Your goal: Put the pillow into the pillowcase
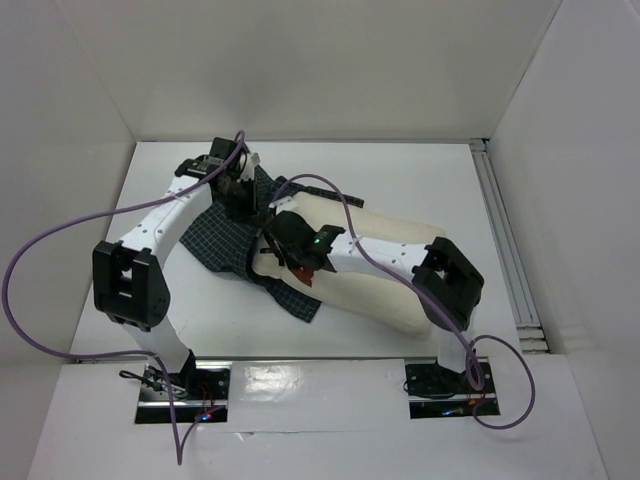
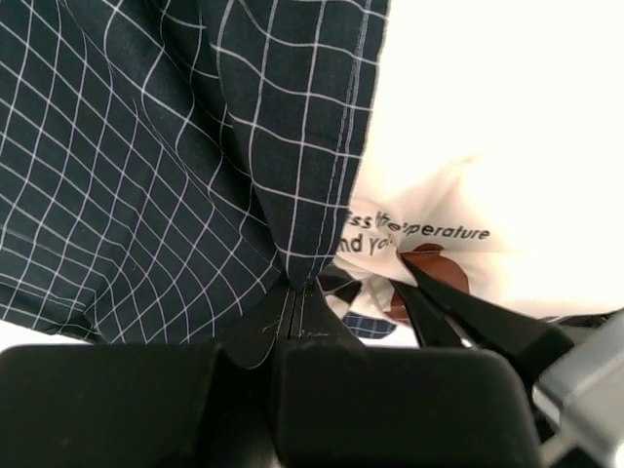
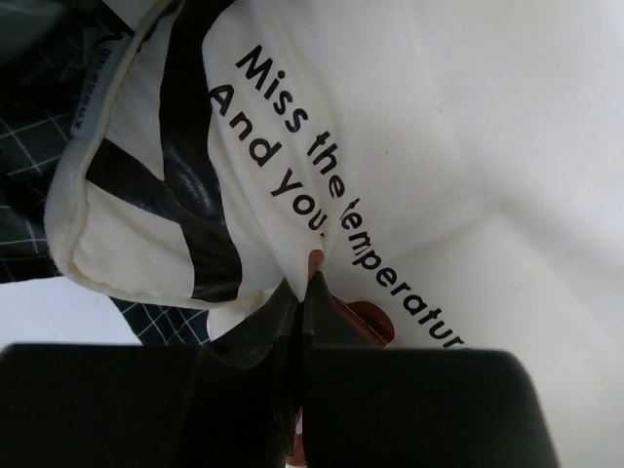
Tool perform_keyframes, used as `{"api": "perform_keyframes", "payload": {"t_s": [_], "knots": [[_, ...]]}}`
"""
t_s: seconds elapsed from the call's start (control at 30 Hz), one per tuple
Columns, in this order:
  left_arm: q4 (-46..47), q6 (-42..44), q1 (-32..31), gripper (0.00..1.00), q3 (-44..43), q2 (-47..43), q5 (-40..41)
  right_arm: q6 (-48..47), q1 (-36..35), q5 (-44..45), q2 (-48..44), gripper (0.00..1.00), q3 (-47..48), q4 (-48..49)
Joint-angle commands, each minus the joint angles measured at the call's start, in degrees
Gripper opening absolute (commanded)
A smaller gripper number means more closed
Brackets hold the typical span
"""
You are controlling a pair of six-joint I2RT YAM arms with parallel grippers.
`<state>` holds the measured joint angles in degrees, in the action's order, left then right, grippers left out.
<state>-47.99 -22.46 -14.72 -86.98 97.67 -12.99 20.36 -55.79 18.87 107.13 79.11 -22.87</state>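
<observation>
Your left arm [image 1: 150, 228] arches forward, left gripper [image 1: 245, 205] pinched tight on pillowcase [image 1: 215, 240]. Your right arm [image 1: 400, 260] folds across leftward, right gripper [image 1: 272, 243] clamped on pillow [image 1: 385, 300]. The two grippers sit near each other.

A white surface [image 1: 420, 180] is boxed in by plain white panels: a back wall [image 1: 300, 60], a left wall [image 1: 50, 150] and a right wall [image 1: 590, 150]. A metal rail [image 1: 505, 240] runs along the surface's right edge. The light is even, with glare on a glossy strip [image 1: 310, 378] at the near edge.
</observation>
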Motion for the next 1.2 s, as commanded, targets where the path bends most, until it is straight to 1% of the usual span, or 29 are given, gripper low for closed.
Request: {"api": "perform_keyframes", "payload": {"t_s": [0.0, 0.03, 0.17, 0.27, 0.3, 0.33, 0.37, 0.4, 0.43, 0.47, 0.5, 0.57, 0.6, 0.63, 0.7, 0.73, 0.77, 0.83, 0.9, 0.97, 1.0, 1.03, 1.17], "knots": [[-0.79, 0.92, -0.22, 0.0, 0.14, -3.19, -2.12, 1.27, -1.77, 3.71, -0.51, 0.0, 3.85, 3.35], [-0.79, 0.32, -0.22, 0.0, 0.14, -3.19, -2.12, 0.74, -2.82, 3.71, -2.43, 0.0, 3.07, 4.84], [0.34, -0.91, -0.92, 0.0, 0.14, -1.87, -4.05, 1.52, -2.83, 1.61, -5.88, 0.0, 0.08, 14.15], [0.88, -1.45, -2.24, 0.0, -0.47, -0.56, -4.06, 1.53, -2.83, -0.15, -5.19, 0.0, -0.45, 14.96], [0.88, -1.45, -2.24, 0.0, -0.47, -0.55, -4.06, 1.53, -2.83, -0.15, -5.18, 0.07, -0.45, 13.4], [0.88, -1.45, -2.24, 0.0, -0.99, 0.23, -3.45, 1.53, -2.83, -0.15, -5.87, 0.18, -0.62, 12.6], [0.88, -1.45, -2.24, 0.0, -1.0, 0.24, -2.4, 1.53, -2.83, 0.54, -9.01, 0.55, -2.02, 12.59], [0.88, -1.45, -2.24, 0.0, -1.0, 0.85, -1.86, 1.53, -2.83, 0.55, -11.22, 0.56, -3.86, 12.59], [0.88, -1.45, -2.24, 0.0, -1.0, 0.86, -1.34, 2.05, -2.83, 1.68, -13.68, 0.84, -5.88, 12.59], [0.88, -1.45, -2.24, 0.0, -1.0, 0.86, -1.33, 2.57, -2.83, 4.39, -18.49, 0.9, -9.47, 12.59], [0.88, -1.45, -2.24, 0.0, -1.0, 0.86, -0.46, 3.36, -1.62, 5.37, -20.71, 0.93, -10.98, 9.46], [0.88, -1.45, -2.24, 0.0, -1.0, 1.38, 0.16, 7.13, 0.93, 8.61, -24.58, 0.97, -14.23, 4.88], [0.88, -1.97, -2.76, 0.0, -1.0, 1.38, 0.16, 8.46, 5.04, 9.16, -27.91, 0.98, -15.12, 2.42], [0.88, -1.98, -2.77, 0.0, -1.0, 1.39, 0.68, 12.21, 7.69, 9.86, -29.42, 0.98, -15.74, -3.96], [0.88, -2.5, -2.77, 0.0, -1.0, 1.39, 0.69, 15.83, 13.66, 9.87, -31.8, 0.99, -17.75, -10.14], [0.88, -2.5, -2.77, 0.0, -1.0, 1.39, 1.21, 17.16, 19.08, 9.87, -34.16, 0.99, -18.72, -14.87], [0.88, -2.5, -3.29, 0.0, -1.0, 1.39, 2.09, 19.69, 21.31, 9.87, -35.31, 0.99, -19.77, -16.75], [0.88, -3.03, -3.3, 0.0, -0.3, 1.99, 2.62, 21.73, 26.31, 8.12, -39.08, 0.99, -24.16, -19.04], [0.88, -3.03, -3.91, 0.0, 0.23, 2.0, 3.15, 24.63, 29.15, 3.92, -41.29, 0.99, -27.42, -20.19], [0.88, -3.55, -4.43, 0.0, 0.23, 2.53, 3.68, 27.97, 31.7, 0.05, -45.16, 0.99, -32.77, -20.19], [0.88, -3.56, -4.44, 0.0, 0.23, 2.53, 4.29, 28.76, 31.71, -1.19, -46.56, 0.99, -36.36, -20.19], [0.88, -3.56, -4.96, 0.0, 0.23, 2.53, 4.99, 31.12, 32.32, -1.9, -49.45, 0.99, -37.96, -20.19], [0.36, -3.56, -4.97, 0.0, 0.23, 2.53, 5.52, 34.39, 32.32, -5.07, -56.23, 0.99, -45.08, -20.19]]}}
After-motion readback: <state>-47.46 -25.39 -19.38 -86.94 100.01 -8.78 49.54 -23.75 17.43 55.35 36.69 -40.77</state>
